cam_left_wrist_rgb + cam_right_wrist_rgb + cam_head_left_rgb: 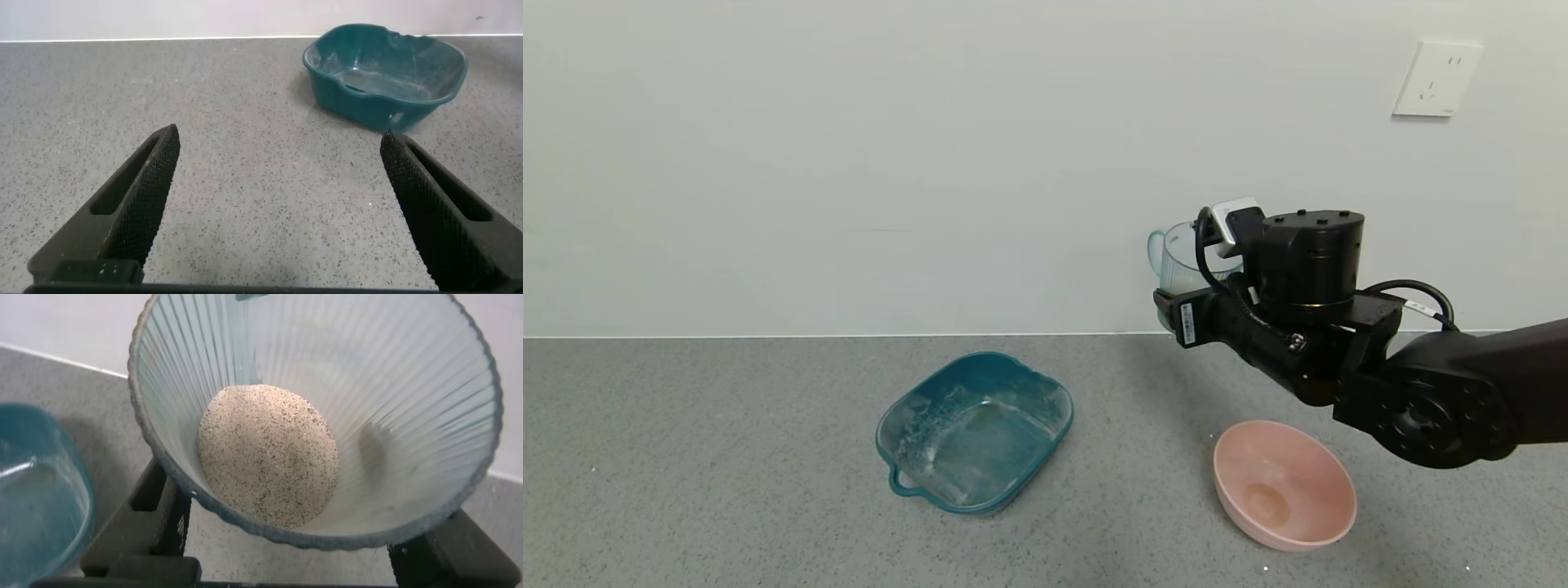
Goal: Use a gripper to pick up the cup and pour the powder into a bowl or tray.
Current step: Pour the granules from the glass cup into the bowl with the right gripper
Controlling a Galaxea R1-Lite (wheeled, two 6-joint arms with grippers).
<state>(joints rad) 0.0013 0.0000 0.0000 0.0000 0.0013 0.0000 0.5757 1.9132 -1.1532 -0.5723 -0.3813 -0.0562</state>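
- Grey speckled tabletop (727, 457) under a pale wall fills the head view; the teal tray (1045, 384) sits at lower centre.
- Right tool (1176, 314), at centre right, clamps the cup (1176, 257) aloft. Carry it level to above the tray, then tip slowly.
- Left tool (278, 216) gapes empty.
- Powder (268, 453) shows only from the right wrist; the fingers are mostly hidden.
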